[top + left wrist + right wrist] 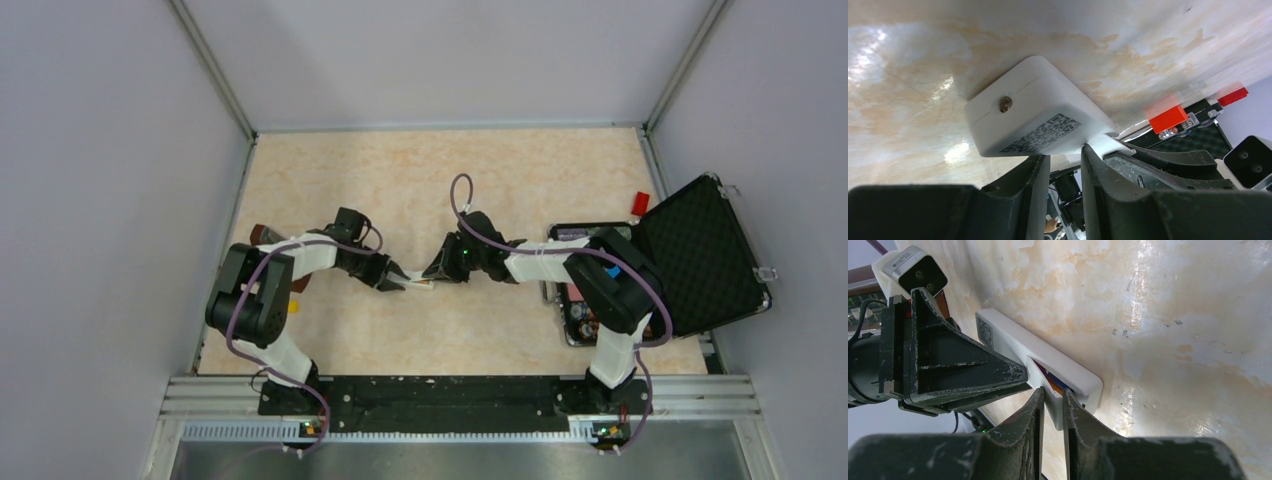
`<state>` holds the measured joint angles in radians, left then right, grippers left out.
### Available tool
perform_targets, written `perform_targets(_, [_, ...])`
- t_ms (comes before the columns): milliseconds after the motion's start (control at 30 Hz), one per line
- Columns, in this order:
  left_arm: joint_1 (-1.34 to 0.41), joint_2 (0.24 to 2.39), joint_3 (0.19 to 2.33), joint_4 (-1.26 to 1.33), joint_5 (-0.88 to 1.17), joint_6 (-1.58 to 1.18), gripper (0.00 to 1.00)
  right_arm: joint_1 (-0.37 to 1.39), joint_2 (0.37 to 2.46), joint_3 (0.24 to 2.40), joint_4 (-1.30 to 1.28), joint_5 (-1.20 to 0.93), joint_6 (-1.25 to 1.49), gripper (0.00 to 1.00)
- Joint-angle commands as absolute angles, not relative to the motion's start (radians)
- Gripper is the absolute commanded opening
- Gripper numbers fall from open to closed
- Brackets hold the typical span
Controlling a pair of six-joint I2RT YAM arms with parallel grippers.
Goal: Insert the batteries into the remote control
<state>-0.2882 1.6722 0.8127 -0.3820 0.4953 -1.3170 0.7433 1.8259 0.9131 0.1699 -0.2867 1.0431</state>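
At centre, left gripper (1065,152) pinches remote (1033,115), right gripper (1053,399) ajar; batteries (1055,382) show right-wrist only.

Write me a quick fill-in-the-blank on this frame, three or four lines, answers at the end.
1. On the remote, beside the QR code, sits a single ___.
2. The case is on the robot's ___ side.
3. The case stands ___.
4. The block just beyond the case is ___.
Missing words: screw; right; open; red.
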Motion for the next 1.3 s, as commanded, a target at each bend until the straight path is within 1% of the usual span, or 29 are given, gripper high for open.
perform_targets(0, [-0.298, 1.725, 0.753, -0.348, 0.271, -1.290, 0.33, 0.784, 1.865, 0.910, 0.091, -0.239, 1.065, 0.17])
perform_targets(267, [-0.298, 1.725, 0.725, -0.313, 0.264, -1.286, 0.33, 0.797, 1.872, 0.862, 0.178, -0.287, 1.249, 0.16])
perform_targets(467, [-0.297, 1.700, 0.711, -0.291, 0.253, -1.272, 0.34, 0.809, 1.884, 0.857, 0.195, -0.290, 1.323, 0.16])
perform_targets(700, [-0.298, 1.680, 0.703, -0.271, 0.251, -1.257, 0.38, 0.817, 1.915, 0.830, 0.245, -0.323, 1.410, 0.16])
perform_targets(800, [-0.298, 1.682, 0.702, -0.270, 0.253, -1.243, 0.38, 0.816, 1.916, 0.826, 0.240, -0.316, 1.417, 0.16])
perform_targets(867, [-0.298, 1.689, 0.700, -0.270, 0.258, -1.230, 0.35, 0.816, 1.922, 0.830, 0.236, -0.315, 1.413, 0.17])
perform_targets(967, [-0.298, 1.708, 0.704, -0.280, 0.264, -1.208, 0.30, 0.816, 1.922, 0.833, 0.229, -0.316, 1.410, 0.21])
perform_targets(1100, [-0.297, 1.720, 0.702, -0.297, 0.258, -1.197, 0.28, 0.815, 1.897, 0.825, 0.206, -0.308, 1.401, 0.29])
perform_targets(1267, [-0.297, 1.717, 0.705, -0.313, 0.240, -1.194, 0.27, 0.804, 1.857, 0.815, 0.186, -0.302, 1.392, 0.34])
